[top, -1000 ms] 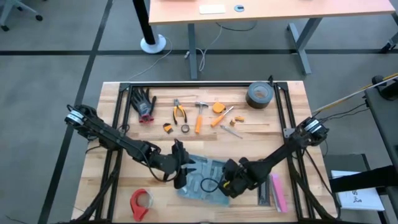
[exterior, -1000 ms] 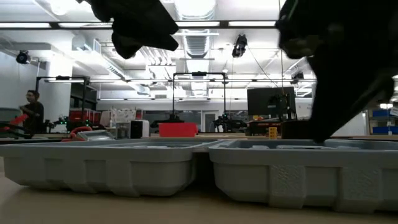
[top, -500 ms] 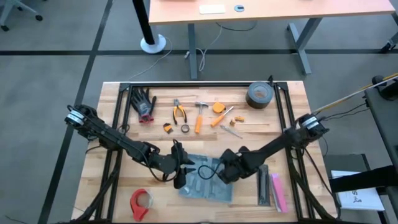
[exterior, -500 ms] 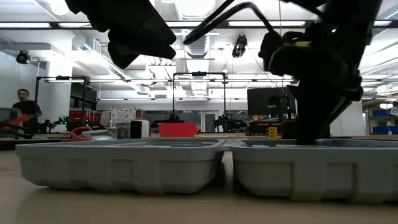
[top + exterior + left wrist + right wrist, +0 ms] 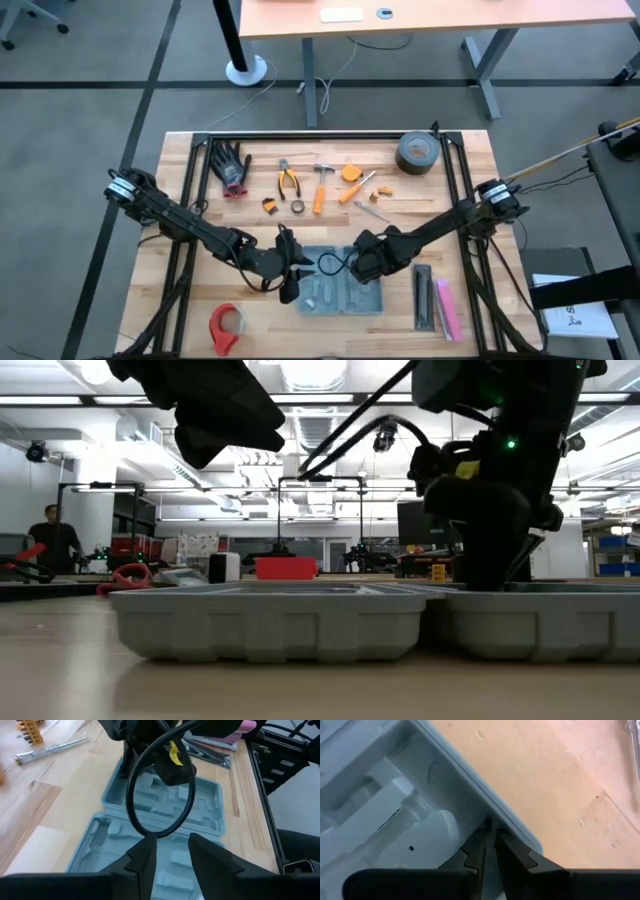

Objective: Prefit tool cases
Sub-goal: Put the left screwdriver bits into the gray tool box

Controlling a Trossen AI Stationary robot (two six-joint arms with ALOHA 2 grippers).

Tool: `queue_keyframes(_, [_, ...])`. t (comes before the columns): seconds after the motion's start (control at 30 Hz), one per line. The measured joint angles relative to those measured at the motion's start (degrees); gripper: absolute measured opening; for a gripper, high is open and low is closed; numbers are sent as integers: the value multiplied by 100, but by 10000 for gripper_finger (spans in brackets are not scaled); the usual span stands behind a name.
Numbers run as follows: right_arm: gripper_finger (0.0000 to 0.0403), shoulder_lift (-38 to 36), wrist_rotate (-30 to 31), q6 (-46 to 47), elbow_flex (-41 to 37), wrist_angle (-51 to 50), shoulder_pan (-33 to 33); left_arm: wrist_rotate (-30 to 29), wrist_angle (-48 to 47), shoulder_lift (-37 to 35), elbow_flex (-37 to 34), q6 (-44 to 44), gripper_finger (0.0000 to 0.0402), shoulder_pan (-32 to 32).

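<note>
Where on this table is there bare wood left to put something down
Bare wood lies between the gloves and the red tape dispenser, under the left arm, and right of the screwdriver, below the duct tape roll. It is crowded around the open tool case, where the left gripper and right gripper meet.

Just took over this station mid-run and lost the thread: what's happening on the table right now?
Both arms are working on the flat blue-grey plastic tool case, which lies open near the table's front with its moulded tray facing up. The right claw is pinched shut on the case's rim at a corner. The left claw hovers over the case's left side, fingers slightly apart, holding nothing. The hand tools sit unused at the back of the table.
</note>
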Motion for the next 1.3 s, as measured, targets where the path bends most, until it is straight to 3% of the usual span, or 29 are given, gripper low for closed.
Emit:
queue_keyframes(0.4, [28, -330, 466, -159, -5, -260, 82, -194, -464, 4, 0, -217, 120, 45])
queue_keyframes(0.67, [27, -1077, 837, -457, -60, -519, 80, -399, -509, 4, 0, -174, 145, 196])
queue_keyframes(0.97, [24, -1898, 1229, -783, -301, -728, -73, -1473, -496, 4, 0, 383, 155, 212])
queue_keyframes(1.3, [23, -2144, 1187, -1580, -573, -749, -764, -1826, -459, 4, 0, 858, 138, 249])
